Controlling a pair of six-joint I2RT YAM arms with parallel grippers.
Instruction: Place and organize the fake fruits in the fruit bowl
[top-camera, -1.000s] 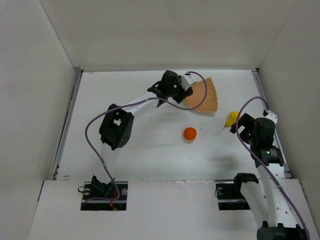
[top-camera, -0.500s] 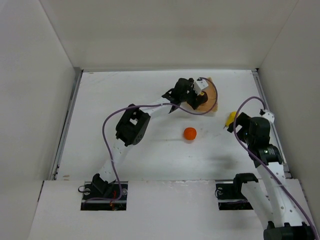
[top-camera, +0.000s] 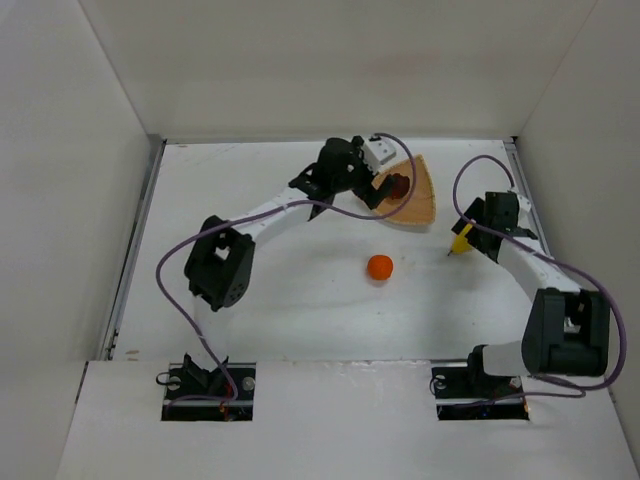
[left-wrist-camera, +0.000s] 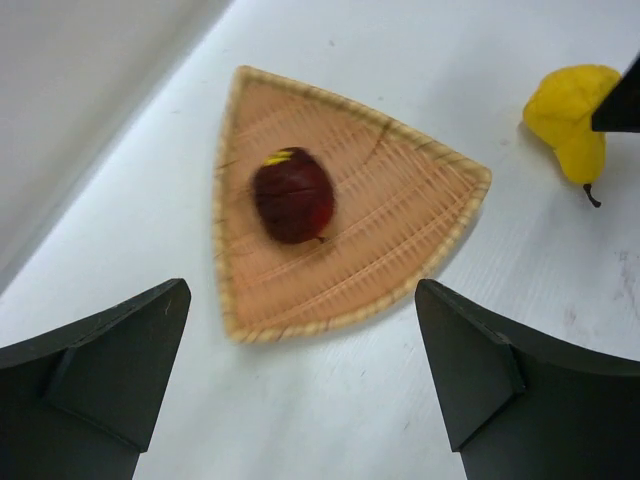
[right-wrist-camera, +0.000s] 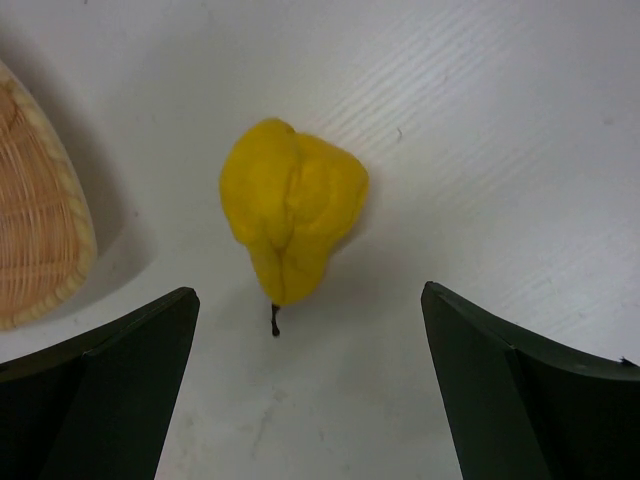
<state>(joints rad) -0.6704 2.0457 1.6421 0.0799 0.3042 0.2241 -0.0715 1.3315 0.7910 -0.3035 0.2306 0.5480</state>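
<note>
The tan woven fruit bowl (top-camera: 418, 203) (left-wrist-camera: 385, 235) lies at the back of the table, and the dark maroon fruit (top-camera: 398, 184) (left-wrist-camera: 293, 195) rests inside it. My left gripper (top-camera: 380, 185) (left-wrist-camera: 300, 370) hovers open just off the bowl's edge, holding nothing. The yellow pear-like fruit (top-camera: 461, 240) (right-wrist-camera: 292, 215) lies on the table right of the bowl, stem towards my right gripper (top-camera: 472, 230) (right-wrist-camera: 310, 390). That gripper is open, with the pear just ahead of its fingertips. The orange ball (top-camera: 379, 266) sits alone on the table in front of the bowl.
White walls close in the table at the back and both sides. The bowl's rim (right-wrist-camera: 45, 235) shows at the left of the right wrist view, close to the pear. The pear (left-wrist-camera: 570, 115) also appears at the upper right of the left wrist view.
My left gripper has opened and let the maroon fruit go into the bowl, then drawn back a little. My right arm has reached forward and come down over the pear.
</note>
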